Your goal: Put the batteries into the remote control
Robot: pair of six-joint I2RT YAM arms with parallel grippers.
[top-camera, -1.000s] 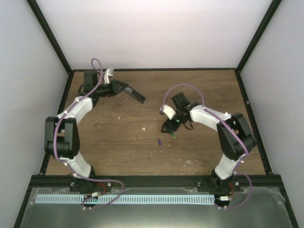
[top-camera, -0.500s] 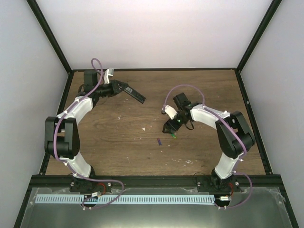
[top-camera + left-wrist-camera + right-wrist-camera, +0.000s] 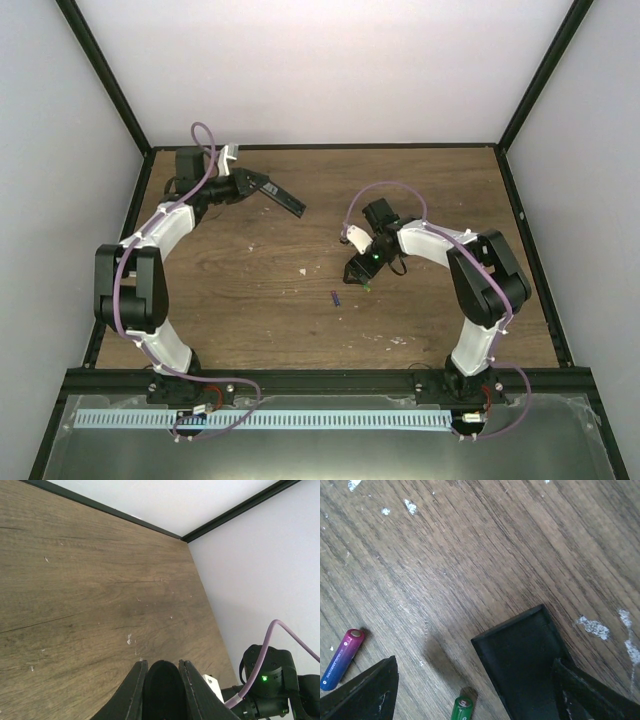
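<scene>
My left gripper (image 3: 252, 184) is shut on one end of the slim black remote control (image 3: 285, 199) and holds it above the back left of the table. In the left wrist view the remote (image 3: 162, 690) fills the gap between the fingers. My right gripper (image 3: 358, 268) is open and low over the table. The green battery (image 3: 367, 287) lies just in front of it and the purple-blue battery (image 3: 335, 298) a little further left. In the right wrist view the green battery (image 3: 461, 709) lies between the open fingers and the purple-blue battery (image 3: 342, 659) lies by the left finger.
A flat black rimmed piece (image 3: 525, 665), like a cover, lies on the wood with its near end under my right finger (image 3: 595, 695). White specks of debris (image 3: 303, 270) dot the table. Black frame rails (image 3: 320, 147) border it.
My right arm has swung slightly, and its gripper has shifted a little towards the green battery. The left arm and the remote have not moved.
</scene>
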